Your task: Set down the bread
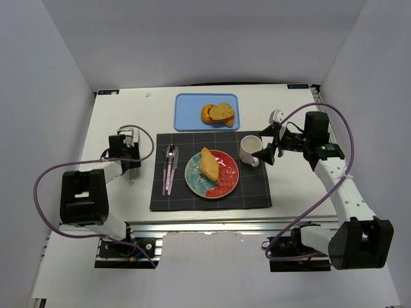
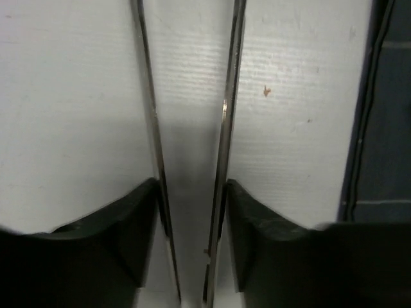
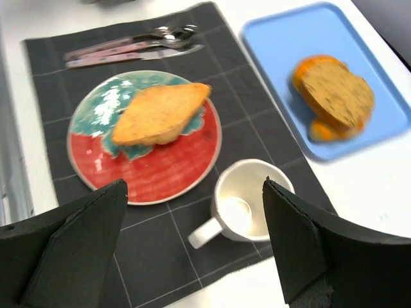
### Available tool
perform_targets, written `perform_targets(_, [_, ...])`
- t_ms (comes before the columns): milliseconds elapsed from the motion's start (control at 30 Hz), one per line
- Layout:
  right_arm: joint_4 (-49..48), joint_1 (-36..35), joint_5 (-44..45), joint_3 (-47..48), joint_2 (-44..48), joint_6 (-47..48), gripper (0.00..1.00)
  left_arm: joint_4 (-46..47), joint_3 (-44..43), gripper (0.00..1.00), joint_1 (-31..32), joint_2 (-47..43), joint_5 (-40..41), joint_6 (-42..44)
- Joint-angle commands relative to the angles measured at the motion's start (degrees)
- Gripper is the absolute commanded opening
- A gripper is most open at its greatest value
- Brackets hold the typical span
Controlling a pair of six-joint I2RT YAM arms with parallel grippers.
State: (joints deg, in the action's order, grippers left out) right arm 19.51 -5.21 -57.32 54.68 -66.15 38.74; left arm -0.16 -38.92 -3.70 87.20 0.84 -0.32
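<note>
Resting on the plate (image 3: 160,176), the bread (image 3: 160,114) looks light and squashy, best pinched gently mid-body; right claw (image 3: 194,189) is spread wide, left claw (image 2: 191,186) about half open.

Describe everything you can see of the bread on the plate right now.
The bread is a pale golden-yellow elongated roll with pointed ends and a smooth crust, whole and uncut as far as can be seen. It lies flat, diagonally across the red-and-teal plate, mostly over the teal part, touching only the plate.

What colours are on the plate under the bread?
The plate is red across one half and teal-green with white flecks on the other. The right wrist view shows it best.
</note>
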Motion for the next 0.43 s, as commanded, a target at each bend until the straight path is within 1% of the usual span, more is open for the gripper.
perform_targets(0, [-8.3, 0.3, 8.6, 2.2, -0.2, -12.3, 0.89, 1.2, 0.5, 0.69, -1.0, 0.3, -4.0, -0.9])
perform_targets(33, [-9.7, 0.4, 10.9, 2.5, -0.4, -15.3, 0.89, 1.0, 0.6, 0.76, -1.2, 0.1, -4.4, -1.3])
perform_targets(67, [-10.9, 0.3, 13.7, 2.7, -0.8, -21.6, 0.89, 0.5, 0.7, 0.78, -1.5, -0.2, -4.5, -1.8])
perform_targets(100, [-11.7, 0.3, 18.2, 3.2, -1.1, -23.9, 0.89, 0.5, 0.9, 0.81, -1.6, -1.2, -4.4, -2.9])
perform_targets(133, [-11.6, 0.3, 19.9, 3.6, -1.5, -25.4, 0.89, 0.5, 0.9, 0.82, -1.7, -1.9, -4.3, -3.3])
perform_targets(167, [-11.2, 0.3, 22.0, 4.9, -2.4, -26.6, 0.90, -2.1, 0.7, 0.85, -1.9, -2.7, -4.5, -3.8])
perform_targets(200, [-10.9, 0.3, 25.4, 5.5, -2.8, -29.0, 0.89, -2.9, 0.5, 0.89, -1.8, -3.7, -4.6, -4.7])
perform_targets(233, [-10.2, 0.3, 27.3, 6.2, -3.1, -30.5, 0.89, -4.6, 0.2, 0.98, -1.8, -6.3, -4.5, -5.2])
perform_targets(300, [-8.8, 0.3, 29.2, 8.1, -4.1, -31.1, 0.89, -5.9, 0.0, 0.98, -1.8, -9.9, -4.4, -7.3])
perform_targets(333, [-8.1, 0.3, 29.0, 8.3, -4.2, -30.8, 0.90, -6.9, 0.1, 0.98, -1.8, -14.2, -4.4, -8.1])
perform_targets(400, [-8.7, 0.4, 27.7, 7.7, -4.2, -30.7, 0.90, -7.8, 0.1, 0.98, -1.8, -18.7, -3.9, -10.7])
